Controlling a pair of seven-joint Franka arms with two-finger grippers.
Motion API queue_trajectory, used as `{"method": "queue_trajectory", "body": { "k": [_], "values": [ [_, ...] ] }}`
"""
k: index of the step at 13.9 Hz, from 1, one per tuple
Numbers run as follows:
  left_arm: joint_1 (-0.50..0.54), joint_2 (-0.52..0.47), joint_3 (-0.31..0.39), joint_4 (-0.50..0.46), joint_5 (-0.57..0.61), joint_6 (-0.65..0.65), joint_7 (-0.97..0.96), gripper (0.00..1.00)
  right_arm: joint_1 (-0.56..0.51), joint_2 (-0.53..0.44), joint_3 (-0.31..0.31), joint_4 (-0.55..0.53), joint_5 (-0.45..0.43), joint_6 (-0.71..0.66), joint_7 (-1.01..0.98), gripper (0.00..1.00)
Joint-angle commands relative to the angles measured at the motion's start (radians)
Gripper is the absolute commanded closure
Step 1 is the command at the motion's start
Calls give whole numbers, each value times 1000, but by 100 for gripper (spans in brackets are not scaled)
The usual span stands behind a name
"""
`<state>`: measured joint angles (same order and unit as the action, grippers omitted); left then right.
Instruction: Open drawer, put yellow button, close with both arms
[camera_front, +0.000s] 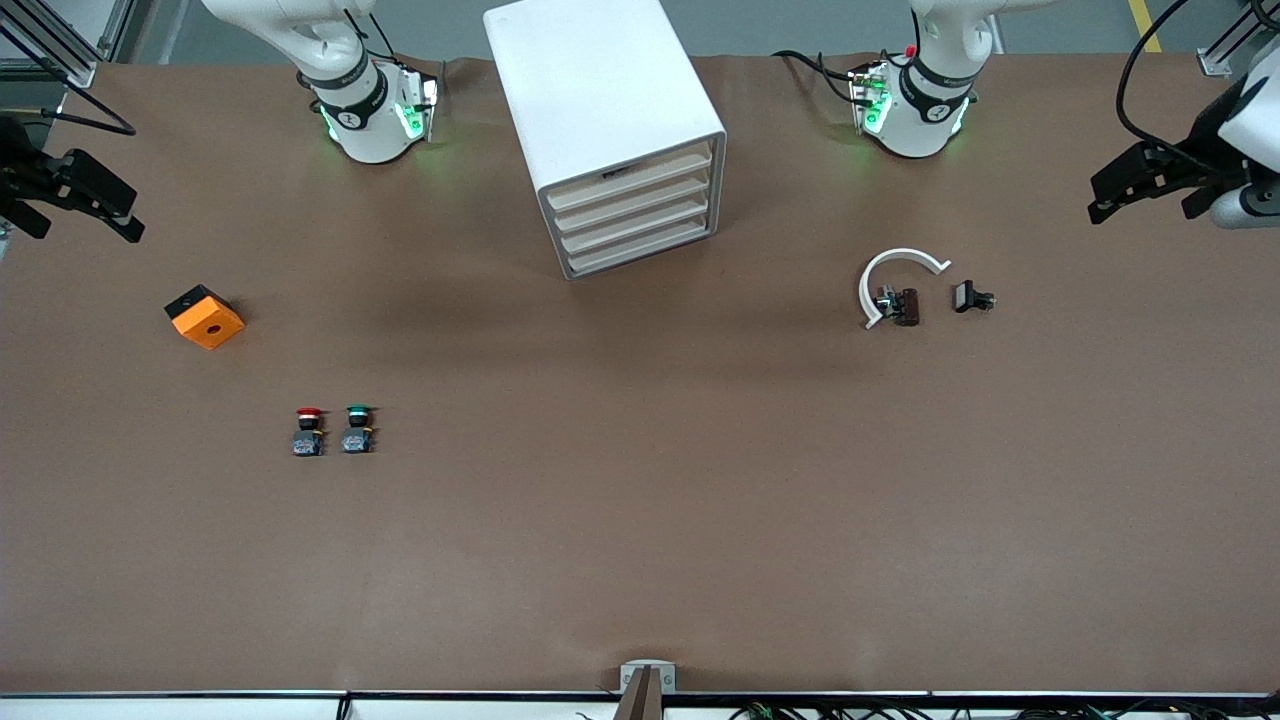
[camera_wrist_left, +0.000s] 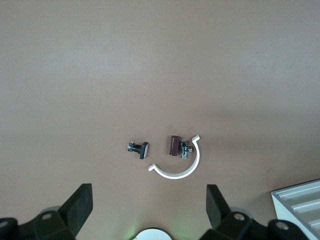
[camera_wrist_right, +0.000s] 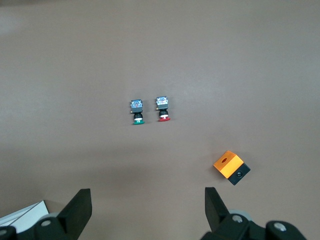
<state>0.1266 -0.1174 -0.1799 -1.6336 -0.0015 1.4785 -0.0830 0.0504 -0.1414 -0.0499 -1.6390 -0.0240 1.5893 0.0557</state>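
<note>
The white cabinet (camera_front: 600, 90) stands at the middle of the table near the robots' bases. Its uppermost drawer (camera_front: 630, 182) is shut, flush with the three below it. The yellow button is not in view. My right gripper (camera_front: 75, 200) hangs open and empty over the right arm's end of the table; its wrist view shows the open gripper (camera_wrist_right: 147, 200) above the table with the two capped buttons and the orange box. My left gripper (camera_front: 1140, 200) hangs open and empty over the left arm's end, and its wrist view shows it (camera_wrist_left: 150, 200) open too. A cabinet corner shows in the left wrist view (camera_wrist_left: 300, 200).
A red-capped button (camera_front: 309, 430) and a green-capped button (camera_front: 357, 428) stand side by side toward the right arm's end. An orange box (camera_front: 205, 317) lies farther from the camera. A white curved piece (camera_front: 895, 275), a brown part (camera_front: 908, 305) and a small black part (camera_front: 970, 297) lie toward the left arm's end.
</note>
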Motion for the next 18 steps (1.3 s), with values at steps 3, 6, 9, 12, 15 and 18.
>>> {"method": "queue_trajectory", "body": {
  "k": [3,6,9,12,15,18],
  "values": [
    [11,-13,4,-8,0,-21,12,0,-14,13,7,25,1,-17,-7,0],
    [8,-5,2,6,0,-23,-1,0,-14,13,7,25,1,-17,-5,0],
    [11,2,5,29,0,-23,9,0,-14,13,7,25,1,-17,-5,0],
    [10,24,5,50,3,-37,9,0,-12,13,7,24,1,-17,-5,0],
    [10,24,5,50,3,-38,8,0,-12,13,7,24,-1,-17,-5,0],
    [10,24,5,50,2,-44,-3,0,-12,13,7,24,-1,-15,-5,0]
  ]
}}
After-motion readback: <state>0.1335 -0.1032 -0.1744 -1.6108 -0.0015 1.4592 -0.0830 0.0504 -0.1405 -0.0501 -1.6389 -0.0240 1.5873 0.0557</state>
